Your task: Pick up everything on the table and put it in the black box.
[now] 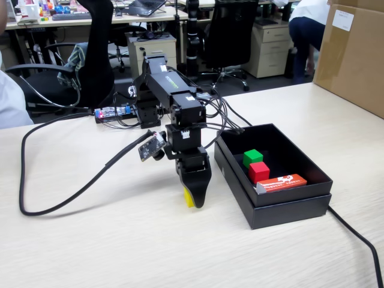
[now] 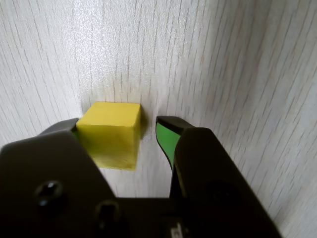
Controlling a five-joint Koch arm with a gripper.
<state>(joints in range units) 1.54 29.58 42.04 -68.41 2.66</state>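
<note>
Only the wrist view shows the black gripper (image 2: 136, 131) spread wide around the small yellow cube (image 2: 111, 134), not pinching it.

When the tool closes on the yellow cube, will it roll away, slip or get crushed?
The yellow cube has flat faces and sits flat on the table, so it will probably not roll. It looks solid with sharp edges, so crushing seems unlikely. The open tool touches one side only; it may slide a little before both jaws meet it.

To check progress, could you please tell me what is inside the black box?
Inside the black box are a green cube, a red cube and a red-orange packet. Its near wall hides part of the floor.
</note>
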